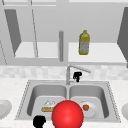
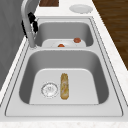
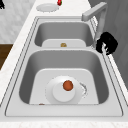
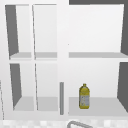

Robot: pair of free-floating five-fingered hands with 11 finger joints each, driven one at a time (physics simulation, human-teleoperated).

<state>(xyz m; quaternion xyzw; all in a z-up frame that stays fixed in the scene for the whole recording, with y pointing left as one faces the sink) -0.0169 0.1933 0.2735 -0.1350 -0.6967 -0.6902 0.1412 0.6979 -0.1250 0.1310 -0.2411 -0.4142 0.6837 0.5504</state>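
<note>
The double sink (image 2: 63, 49) took up most of the scene, and a red sphere (image 1: 67, 115) sat large across its front rim in the front view. The faucet (image 1: 68, 73) rose from the back edge at the divider, its spout reaching over the right basin. The right hand (image 3: 107, 44) hovered just beside the stem, on the wall side; whether it touched or gripped the faucet could not be told. As I judged it, the main risk lay there: a careless sideways move could have knocked the spout round towards the left basin. Water started that way would have soaked the bread loaf (image 2: 64, 86) lying by the drain. A lesser risk was the white plate (image 3: 62, 96) in the right basin, where a hard stream might have rolled the small round fruit (image 3: 68, 85) off it. The left hand (image 1: 39, 121) hung idle at the front counter, its grip not clear either.
</note>
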